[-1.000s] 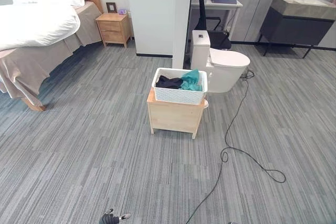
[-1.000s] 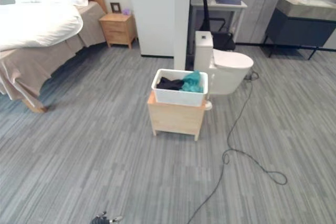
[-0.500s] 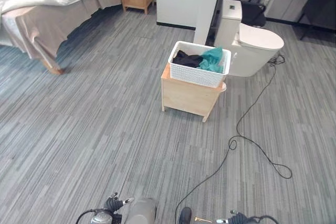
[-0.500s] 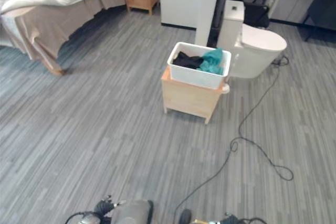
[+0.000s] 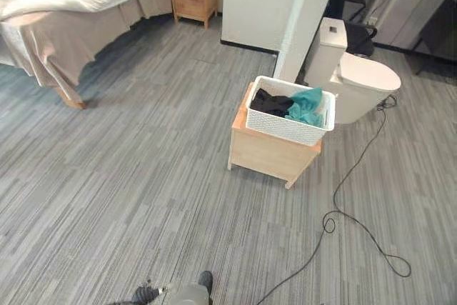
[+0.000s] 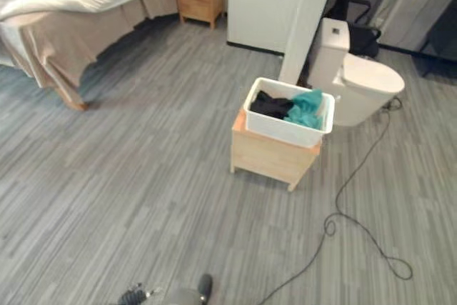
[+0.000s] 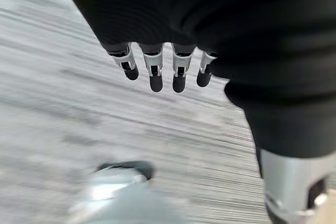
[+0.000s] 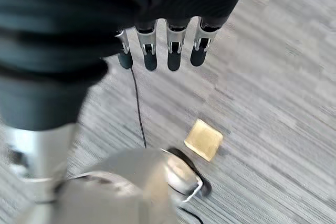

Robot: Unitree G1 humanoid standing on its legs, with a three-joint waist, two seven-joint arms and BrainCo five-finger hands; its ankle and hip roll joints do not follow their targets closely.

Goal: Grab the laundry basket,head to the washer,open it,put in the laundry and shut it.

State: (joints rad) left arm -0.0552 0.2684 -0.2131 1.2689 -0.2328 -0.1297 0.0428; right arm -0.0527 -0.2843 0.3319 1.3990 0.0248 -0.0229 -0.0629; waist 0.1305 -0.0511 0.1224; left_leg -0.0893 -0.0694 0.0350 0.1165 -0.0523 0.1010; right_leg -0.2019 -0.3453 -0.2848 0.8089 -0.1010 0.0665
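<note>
While both hands hang relaxed, left hand (image 7: 157, 69), right hand (image 8: 163, 51), white laundry basket (image 5: 288, 124) on wooden stand (image 5: 271, 155), black garment (image 5: 271, 102), teal garment (image 5: 307, 107) inside.

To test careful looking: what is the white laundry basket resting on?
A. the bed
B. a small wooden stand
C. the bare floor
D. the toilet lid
B: the basket sits on top of a small wooden stand, beside the toilet.

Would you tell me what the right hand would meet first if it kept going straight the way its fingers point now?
Most likely the grey carpet floor. The right hand hangs empty, fingers straight and pointing down at the floor, with a small gold-coloured square and a black cable lying nearby, though depth is hard to judge.
</note>
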